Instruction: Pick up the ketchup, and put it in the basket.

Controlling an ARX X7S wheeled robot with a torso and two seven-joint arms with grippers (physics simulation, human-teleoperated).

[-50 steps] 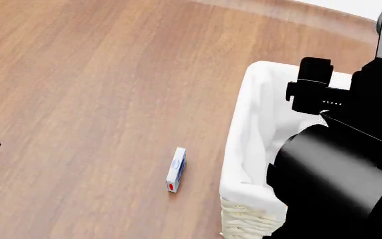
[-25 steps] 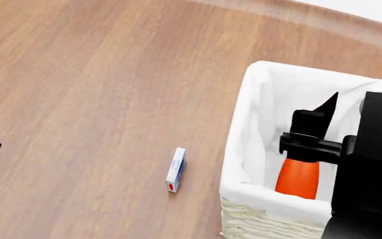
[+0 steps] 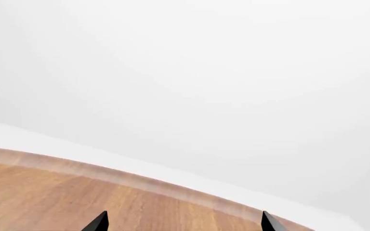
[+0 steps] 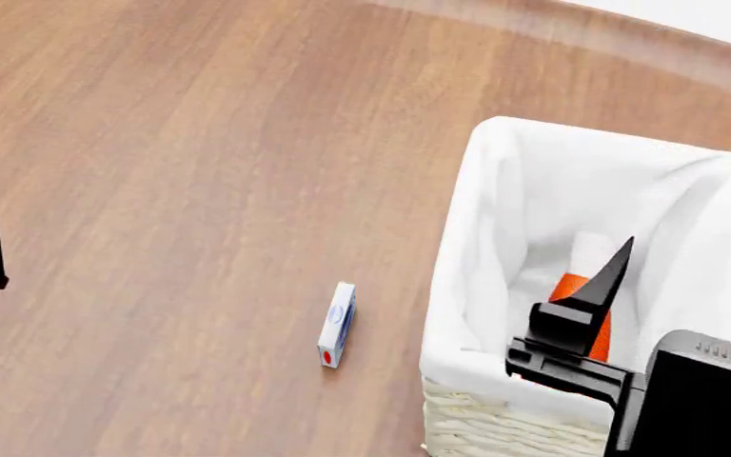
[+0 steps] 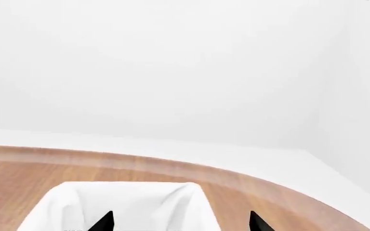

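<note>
Inside woven basket [image 4: 493,424], smooth orange ketchup [image 4: 578,290] lies.

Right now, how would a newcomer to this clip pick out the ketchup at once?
Find the big cream wicker basket with the white cloth liner at the right of the wooden table. The ketchup lies inside it, partly hidden behind the black right gripper. It is the only orange-red thing there; the small white-and-blue box lies outside on the wood.
</note>
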